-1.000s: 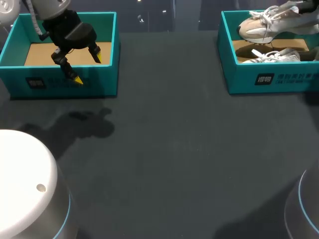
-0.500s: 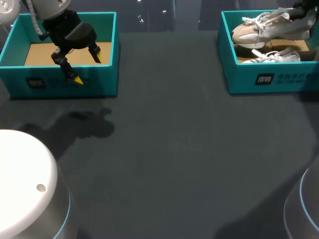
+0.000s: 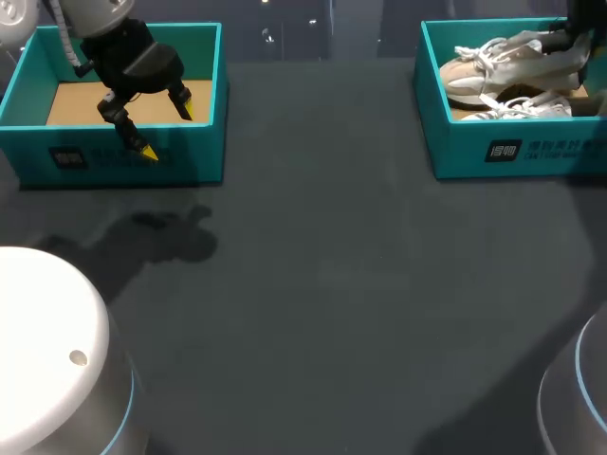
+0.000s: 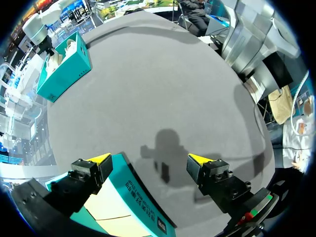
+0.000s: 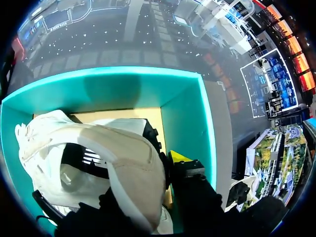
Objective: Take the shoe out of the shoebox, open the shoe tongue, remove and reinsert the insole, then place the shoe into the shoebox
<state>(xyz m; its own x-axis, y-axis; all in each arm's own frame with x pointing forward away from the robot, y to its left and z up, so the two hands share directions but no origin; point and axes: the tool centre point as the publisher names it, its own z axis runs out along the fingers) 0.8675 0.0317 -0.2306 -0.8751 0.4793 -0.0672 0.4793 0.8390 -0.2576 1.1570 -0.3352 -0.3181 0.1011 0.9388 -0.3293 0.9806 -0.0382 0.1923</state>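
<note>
While the right fingers (image 5: 180,158) are clenched on the heel of the shoe (image 3: 498,62), only one yellow tip shows, pressed against the outside of the heel. Its partner is hidden by the shoe, so I judge the clamp from the way the shoe sits propped at the fingers. The shoe runs out ahead of those fingers, toe pointing away and laces uppermost. It lies within the walls of the shoebox (image 3: 455,152), above a second shoe (image 3: 520,109) on the box floor. Whether the two shoes touch I cannot tell.

The left fingers (image 3: 178,95) are spread wide with nothing between them. One tip hangs over the cardboard floor of a second teal box (image 3: 204,152) and the other is at that box's near wall. They are well apart from the shoe, across the dark surface (image 3: 313,284).

The shoe looks light, with a soft fabric upper that should buckle under a pinch and a stiffer sole. The heel is probably the firmest part of the upper, so it suits carrying, though the toe may droop or swing. The tongue is best taken at its top edge, beyond the laces. The insole is likely thin and floppy and easiest to lift from its heel end. Loose laces could snag on the box wall or on the second shoe.
</note>
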